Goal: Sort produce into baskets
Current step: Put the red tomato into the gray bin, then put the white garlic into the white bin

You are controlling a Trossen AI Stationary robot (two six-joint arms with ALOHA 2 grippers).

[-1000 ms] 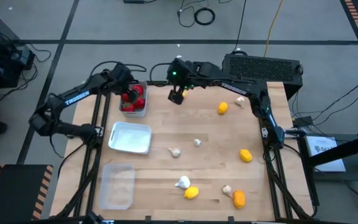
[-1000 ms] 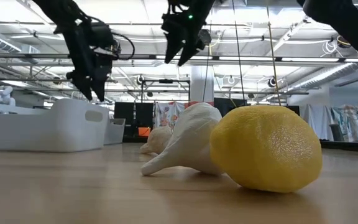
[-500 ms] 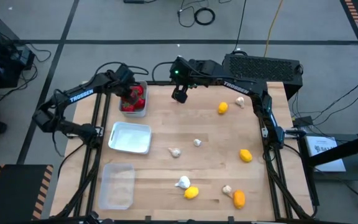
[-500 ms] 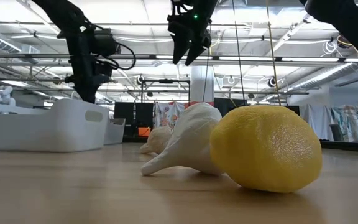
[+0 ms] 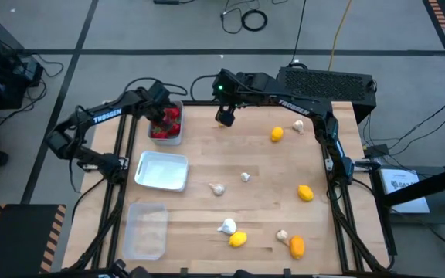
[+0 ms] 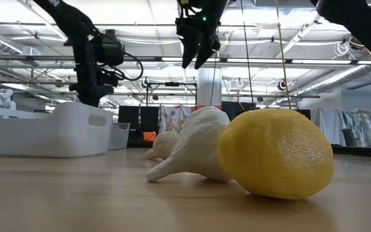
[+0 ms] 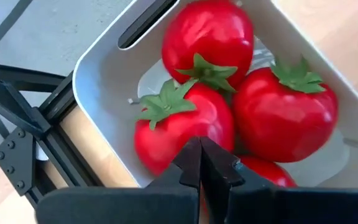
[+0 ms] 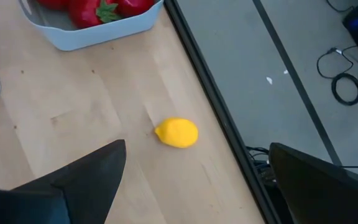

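Left hand (image 7: 201, 163) closed, empty, above tomatoes (image 7: 229, 106) in grey basket (image 7: 98, 87).

Two dark, slender jointed arms are seen, each marked with white lettering along a link. A small green light is shown on the right arm's wrist. Black cables are looped beside the left arm's wrist. Tapered black fingers are fitted.
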